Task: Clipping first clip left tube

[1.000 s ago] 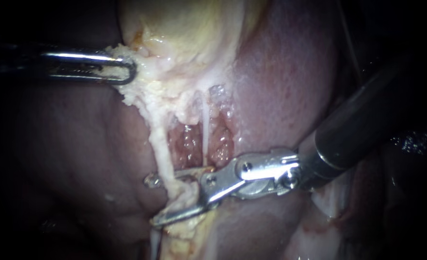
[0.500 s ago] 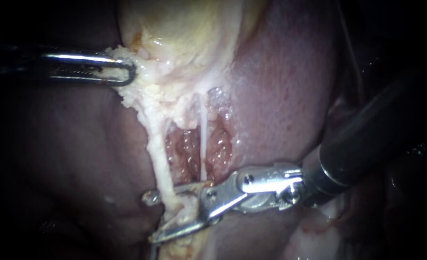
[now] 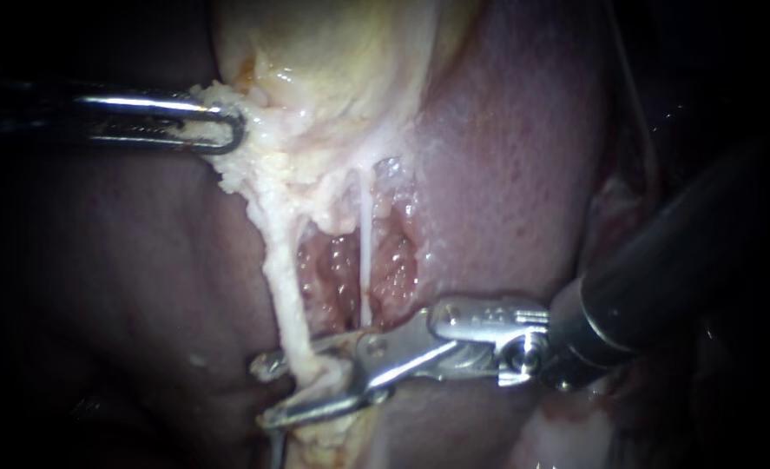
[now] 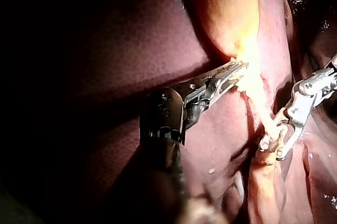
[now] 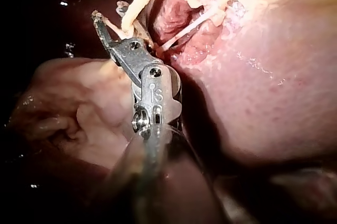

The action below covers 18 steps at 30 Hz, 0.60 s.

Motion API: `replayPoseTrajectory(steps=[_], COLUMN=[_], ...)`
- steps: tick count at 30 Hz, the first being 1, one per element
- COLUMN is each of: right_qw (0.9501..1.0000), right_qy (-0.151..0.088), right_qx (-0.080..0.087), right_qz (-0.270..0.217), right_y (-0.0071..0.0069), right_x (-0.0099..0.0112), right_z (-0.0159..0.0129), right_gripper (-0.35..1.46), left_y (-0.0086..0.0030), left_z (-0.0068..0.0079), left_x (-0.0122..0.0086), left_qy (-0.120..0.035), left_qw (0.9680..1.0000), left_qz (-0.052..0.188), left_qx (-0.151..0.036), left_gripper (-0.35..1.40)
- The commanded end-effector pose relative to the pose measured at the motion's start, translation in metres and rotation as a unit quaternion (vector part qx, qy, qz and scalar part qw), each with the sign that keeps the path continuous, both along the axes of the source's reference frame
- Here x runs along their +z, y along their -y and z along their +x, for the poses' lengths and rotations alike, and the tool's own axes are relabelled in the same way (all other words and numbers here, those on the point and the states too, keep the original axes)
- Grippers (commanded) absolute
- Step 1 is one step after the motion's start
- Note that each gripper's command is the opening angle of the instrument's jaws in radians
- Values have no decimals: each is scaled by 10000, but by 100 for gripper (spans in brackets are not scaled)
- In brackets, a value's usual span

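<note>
The left tube (image 3: 282,269) is a thick pale strand that runs down from the gallbladder (image 3: 341,61). My right instrument (image 3: 265,393) comes in from the right, and its open jaws straddle the tube's lower end, one jaw on each side. The thin white right tube (image 3: 365,252) lies beside the left one, over raw red tissue, outside the jaws. At the upper left, my left instrument (image 3: 228,128) is shut on the gallbladder's ragged pale edge. The left wrist view shows that grip (image 4: 237,71) and my right instrument (image 4: 271,149) around the tube. The right wrist view shows my right instrument (image 5: 109,11) astride the strand.
The liver (image 3: 506,156) rises as a dark red wall to the right of the tubes, and more liver (image 3: 141,287) lies to their left. Yellowish fatty tissue (image 3: 332,434) sits just below my right instrument's jaws. Its dark shaft (image 3: 662,269) crosses the right side.
My right instrument has slid slightly down and left along the left tube, and the gap between its jaws has narrowed. My left instrument has kept its hold and place.
</note>
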<state>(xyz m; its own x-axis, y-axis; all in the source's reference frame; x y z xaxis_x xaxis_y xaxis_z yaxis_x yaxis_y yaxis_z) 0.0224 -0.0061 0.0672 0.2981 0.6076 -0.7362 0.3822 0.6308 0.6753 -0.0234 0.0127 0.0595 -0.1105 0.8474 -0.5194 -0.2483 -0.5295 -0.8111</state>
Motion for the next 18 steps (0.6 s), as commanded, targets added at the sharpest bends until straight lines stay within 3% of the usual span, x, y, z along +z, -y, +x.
replayPoseTrajectory(steps=[1,5,18], right_qw=[10000,9989,9979], right_qy=[32,228,336], right_qx=[-2,-18,-40], right_qz=[56,421,559], right_y=[0,0,-1], right_x=[-1,-2,1], right_z=[0,-1,-3], right_gripper=[-6,-35,-35], left_y=[0,0,-1], left_z=[0,0,0], left_x=[0,0,2], left_qy=[0,0,0], left_qw=[10000,10000,10000], left_qz=[0,0,-1], left_qx=[0,0,0], left_gripper=[-35,-35,-35])
